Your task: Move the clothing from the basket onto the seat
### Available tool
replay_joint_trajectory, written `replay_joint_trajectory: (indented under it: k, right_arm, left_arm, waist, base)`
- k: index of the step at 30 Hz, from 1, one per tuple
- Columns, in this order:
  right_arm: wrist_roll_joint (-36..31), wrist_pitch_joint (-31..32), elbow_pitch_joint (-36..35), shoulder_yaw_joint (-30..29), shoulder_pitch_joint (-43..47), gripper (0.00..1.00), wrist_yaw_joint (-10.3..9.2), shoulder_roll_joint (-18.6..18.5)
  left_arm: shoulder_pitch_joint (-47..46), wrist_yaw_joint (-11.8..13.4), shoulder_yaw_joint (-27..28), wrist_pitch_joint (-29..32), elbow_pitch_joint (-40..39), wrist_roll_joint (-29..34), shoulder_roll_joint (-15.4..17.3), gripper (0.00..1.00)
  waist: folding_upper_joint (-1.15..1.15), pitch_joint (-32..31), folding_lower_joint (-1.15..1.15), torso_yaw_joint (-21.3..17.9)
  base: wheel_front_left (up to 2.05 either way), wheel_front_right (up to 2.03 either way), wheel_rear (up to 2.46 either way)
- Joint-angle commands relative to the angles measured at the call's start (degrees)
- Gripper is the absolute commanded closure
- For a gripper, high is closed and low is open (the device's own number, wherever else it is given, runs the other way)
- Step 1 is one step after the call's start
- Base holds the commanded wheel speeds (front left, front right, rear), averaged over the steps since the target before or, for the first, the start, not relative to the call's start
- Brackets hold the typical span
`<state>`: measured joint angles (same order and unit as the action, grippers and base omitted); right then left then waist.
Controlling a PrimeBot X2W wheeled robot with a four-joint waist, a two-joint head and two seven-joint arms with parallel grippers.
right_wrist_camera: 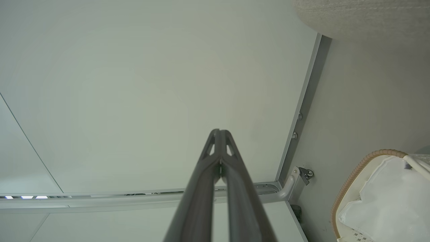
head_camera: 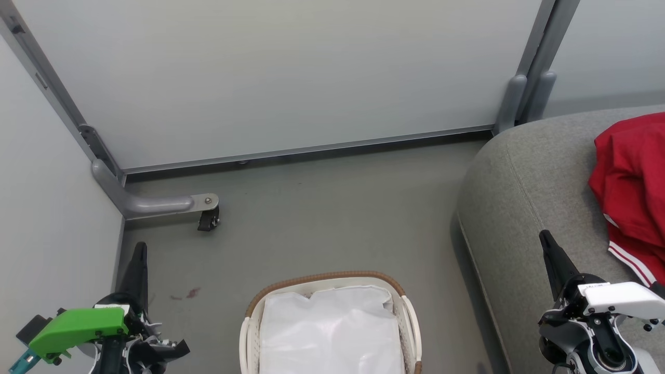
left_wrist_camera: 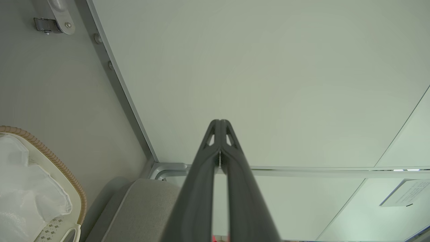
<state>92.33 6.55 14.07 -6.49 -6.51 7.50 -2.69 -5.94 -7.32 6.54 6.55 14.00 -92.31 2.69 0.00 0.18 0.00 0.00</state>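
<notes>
Red clothing (head_camera: 631,192) with white stripe trim lies on the grey seat (head_camera: 524,197) at the right edge of the head view. The white basket (head_camera: 252,322) with its brown woven rim stands on the floor at bottom centre, and I see nothing in it but a white liner (head_camera: 330,332). My left gripper (head_camera: 139,249) is shut at lower left, left of the basket, holding nothing. My right gripper (head_camera: 544,238) is shut over the seat's front part, left of the clothing. In the wrist views the left gripper (left_wrist_camera: 220,121) and the right gripper (right_wrist_camera: 219,131) point at a pale panel, tips together.
Pale partition panels (head_camera: 280,78) close off the back and left. A grey foot with a black caster (head_camera: 209,221) juts onto the floor at the left. Grey floor (head_camera: 332,218) lies between panels, basket and seat.
</notes>
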Motion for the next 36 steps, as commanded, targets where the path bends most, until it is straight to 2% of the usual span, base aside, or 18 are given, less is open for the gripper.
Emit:
replay_joint_trajectory:
  k: [1, 36]
  right_arm:
    - [0.2, 0.2, -0.2, -0.1, 0.6, 1.0, -0.02, -0.4]
    - [0.2, 0.2, -0.2, -0.1, 0.6, 1.0, -0.02, -0.4]
  left_arm:
    - [-0.6, -0.4, 0.1, 0.2, -0.1, -0.2, 0.4, 1.0]
    - [-0.6, -0.4, 0.1, 0.2, -0.1, -0.2, 0.4, 1.0]
  waist:
    - [0.0, 0.0, 0.0, 0.0]
    - [0.0, 0.0, 0.0, 0.0]
  base:
    - [0.0, 0.0, 0.0]
    - [0.0, 0.0, 0.0]
